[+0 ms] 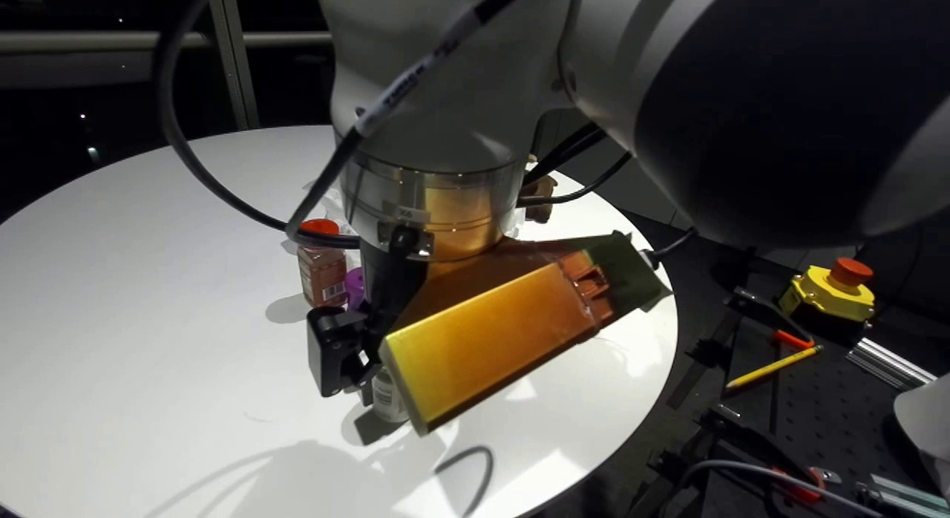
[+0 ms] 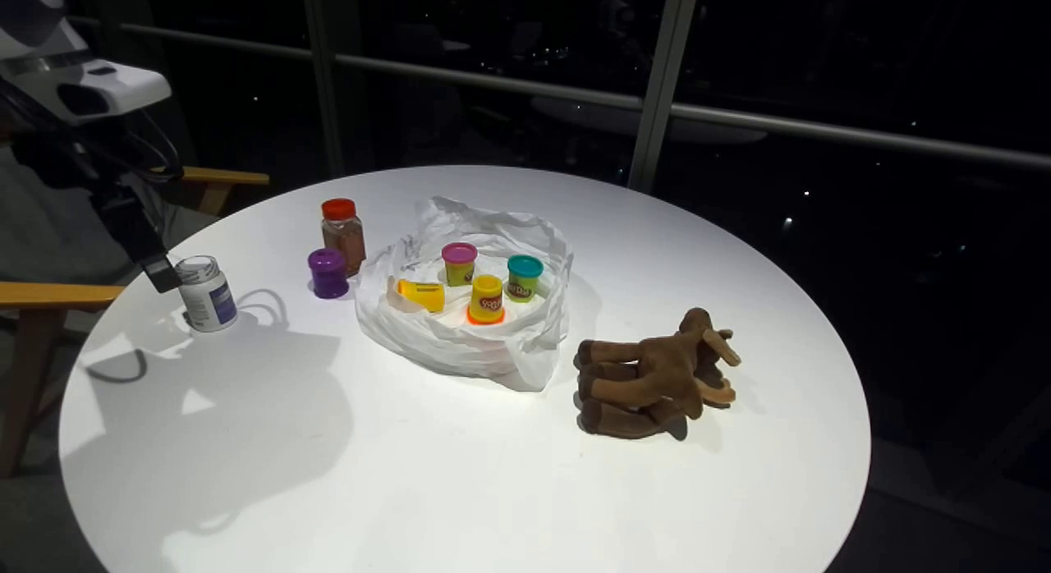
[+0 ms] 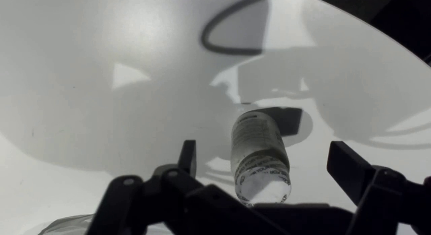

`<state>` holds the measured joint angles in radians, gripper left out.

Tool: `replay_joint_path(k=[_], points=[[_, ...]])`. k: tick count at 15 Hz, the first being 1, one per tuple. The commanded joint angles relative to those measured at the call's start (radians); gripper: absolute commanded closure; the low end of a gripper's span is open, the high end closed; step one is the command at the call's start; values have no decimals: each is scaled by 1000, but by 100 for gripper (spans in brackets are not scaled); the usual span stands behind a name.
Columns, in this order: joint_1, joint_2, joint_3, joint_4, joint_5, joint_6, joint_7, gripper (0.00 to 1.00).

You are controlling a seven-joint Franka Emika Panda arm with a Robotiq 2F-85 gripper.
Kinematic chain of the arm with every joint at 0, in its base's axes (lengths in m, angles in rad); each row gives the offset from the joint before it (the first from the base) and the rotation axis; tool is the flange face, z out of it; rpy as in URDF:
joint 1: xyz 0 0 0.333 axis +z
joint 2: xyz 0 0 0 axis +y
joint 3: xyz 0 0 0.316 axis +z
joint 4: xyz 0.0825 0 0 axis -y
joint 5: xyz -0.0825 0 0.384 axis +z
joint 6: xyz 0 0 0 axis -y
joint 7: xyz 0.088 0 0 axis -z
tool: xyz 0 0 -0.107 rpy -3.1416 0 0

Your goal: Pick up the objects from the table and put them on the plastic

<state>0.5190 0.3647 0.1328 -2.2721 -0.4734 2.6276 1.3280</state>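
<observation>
The plastic bag point(image 2: 493, 358) sits on the round white table point(image 2: 509, 491), its sides standing up in a loose ring. Inside the bag are 4 little tubs: a pink-topped tub point(image 2: 460, 265), a teal-topped tub point(image 2: 523, 279), a standing yellow tub point(image 2: 487, 298) and a tipped yellow tub point(image 2: 421, 295). Just beside the bag stand a purple jar point(image 2: 328, 275) and a red-topped jar point(image 2: 345, 240). Near the bag's opposite side, a brown toy animal point(image 2: 661, 372) lies on the table. The purple jar stands between the bag and the white jar point(image 2: 209, 298). The robot arm point(image 1: 482, 117) looks very big in an exterior view and hides most of the bag there.

The table's edge is near the white jar, on the side away from the bag, and a chair with wood arms point(image 2: 53, 295) is past it. In an exterior view, a yellow box with a red knob point(image 1: 824, 292) and a pencil point(image 1: 775, 367) are past the edge too, well apart from the bag. In an exterior view, lots of table top spreads out in front of the bag, with a big shadow point(image 2: 254, 392) on part of it.

The white jar stands up straight, well apart from the bag. In the wrist view, it shows between the fingers point(image 3: 350, 171) of the gripper point(image 3: 262, 157). They are wide apart, and a gap shows on each side of the jar. The tips are well above the table top.
</observation>
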Motion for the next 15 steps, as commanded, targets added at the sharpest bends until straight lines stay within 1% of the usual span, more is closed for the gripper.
replay_joint_path(k=[1,4,5,6,7,8,10,12,13,15], points=[[4,39,-27,33,-9,35,-3,0],[17,61,-55,49,-20,54,8,0],[15,69,-60,57,-13,56,6,7],[14,71,-61,60,-6,53,1,26],[13,75,-62,64,1,48,-2,32],[13,79,-63,68,5,44,-7,44],[14,70,-61,61,10,31,-10,62],[11,58,-57,53,16,23,-15,77],[12,47,-59,47,13,19,-13,79],[8,27,-63,42,15,6,-12,79]])
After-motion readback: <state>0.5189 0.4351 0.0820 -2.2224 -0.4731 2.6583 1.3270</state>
